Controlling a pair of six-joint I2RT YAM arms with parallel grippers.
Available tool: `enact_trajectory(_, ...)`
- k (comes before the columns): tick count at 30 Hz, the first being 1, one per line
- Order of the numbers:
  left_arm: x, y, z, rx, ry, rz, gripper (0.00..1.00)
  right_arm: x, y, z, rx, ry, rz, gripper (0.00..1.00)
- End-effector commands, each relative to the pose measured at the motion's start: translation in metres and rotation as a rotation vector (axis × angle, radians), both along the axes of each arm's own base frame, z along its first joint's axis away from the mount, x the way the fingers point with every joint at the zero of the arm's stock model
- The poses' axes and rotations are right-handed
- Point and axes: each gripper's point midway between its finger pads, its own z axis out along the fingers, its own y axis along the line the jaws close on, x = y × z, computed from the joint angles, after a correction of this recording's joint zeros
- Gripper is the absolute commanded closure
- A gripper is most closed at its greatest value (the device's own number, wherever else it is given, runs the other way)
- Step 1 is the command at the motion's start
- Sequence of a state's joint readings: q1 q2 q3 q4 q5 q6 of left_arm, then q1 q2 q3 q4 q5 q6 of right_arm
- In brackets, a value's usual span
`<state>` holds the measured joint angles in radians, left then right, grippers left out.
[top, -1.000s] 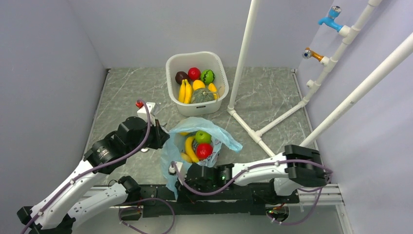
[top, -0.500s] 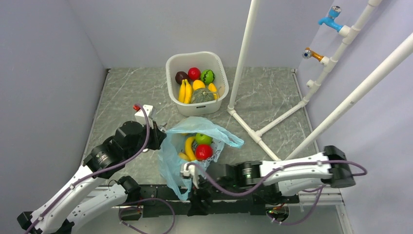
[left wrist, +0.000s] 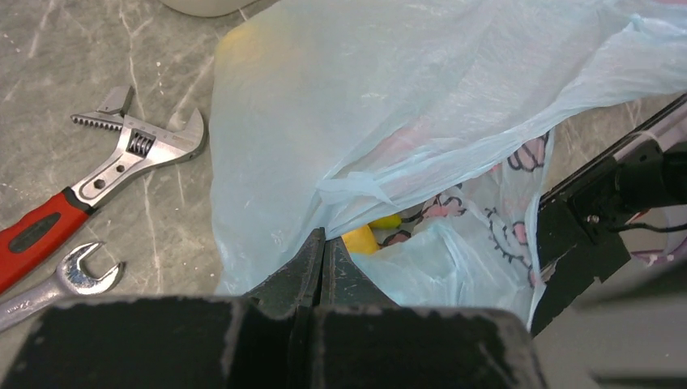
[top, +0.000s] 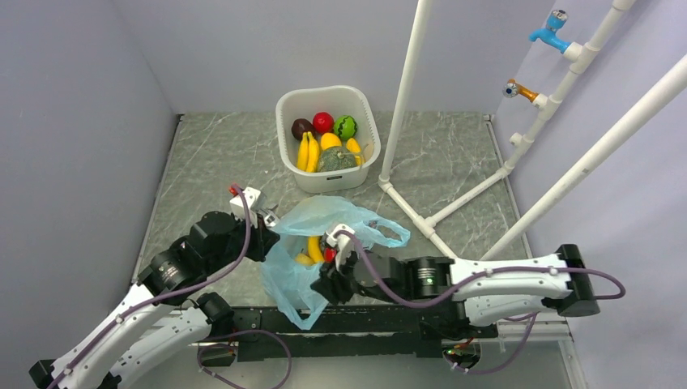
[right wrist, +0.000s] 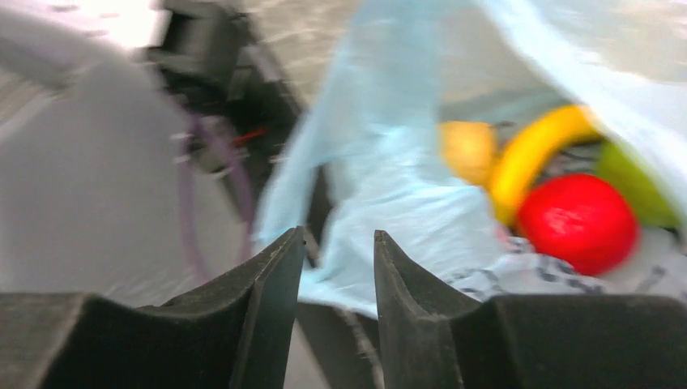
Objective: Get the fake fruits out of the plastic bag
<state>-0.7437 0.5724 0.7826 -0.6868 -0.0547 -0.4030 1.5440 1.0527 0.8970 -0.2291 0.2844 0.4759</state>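
- We've got the left tool point(left wrist: 322, 247) clamped on the crinkly light-blue plastic bag point(left wrist: 389, 105), bottom centre.
- The right tool point(right wrist: 339, 243) sits open, with the glossy red plastic apple point(right wrist: 577, 220) to its right.

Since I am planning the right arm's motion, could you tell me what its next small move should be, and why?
Probably ease the right end effector toward the red apple, inside the plastic bag. Its jaws stand apart and empty, the left end effector is shut on the bag's rim, and the apple lies uncovered beside the banana.
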Motion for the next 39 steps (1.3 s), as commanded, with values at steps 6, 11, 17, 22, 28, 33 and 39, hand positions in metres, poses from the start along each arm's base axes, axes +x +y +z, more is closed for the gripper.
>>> enact_trajectory(6, -0.001, 0.002, 0.010, -0.005, -0.139, -0.063, 1.00, 0.099, -0.011, -0.072, -0.152, 0.013, -0.435, 0.60)
enact_trajectory(11, 0.003, 0.008, 0.026, -0.039, -0.216, -0.028, 1.00, 0.117, -0.020, -0.106, -0.244, -0.007, -0.568, 0.64)
enact_trajectory(17, 0.003, 0.015, 0.029, -0.053, -0.250, 0.000, 1.00, 0.129, -0.043, -0.141, -0.372, -0.040, -0.671, 0.48)
enact_trajectory(22, 0.000, 0.009, 0.025, -0.062, -0.234, -0.030, 1.00, 0.125, -0.048, -0.160, -0.410, -0.036, -0.623, 0.20)
enact_trajectory(28, 0.001, 0.003, 0.018, -0.034, -0.204, -0.060, 1.00, 0.137, -0.053, -0.181, -0.482, -0.085, -0.634, 0.03)
enact_trajectory(33, 0.002, -0.001, 0.015, -0.024, -0.193, -0.077, 1.00, 0.148, -0.041, -0.173, -0.444, -0.153, -0.626, 0.03)
enact_trajectory(39, 0.003, 0.000, 0.014, -0.017, -0.188, -0.070, 1.00, 0.155, -0.027, -0.160, -0.403, -0.211, -0.605, 0.19)
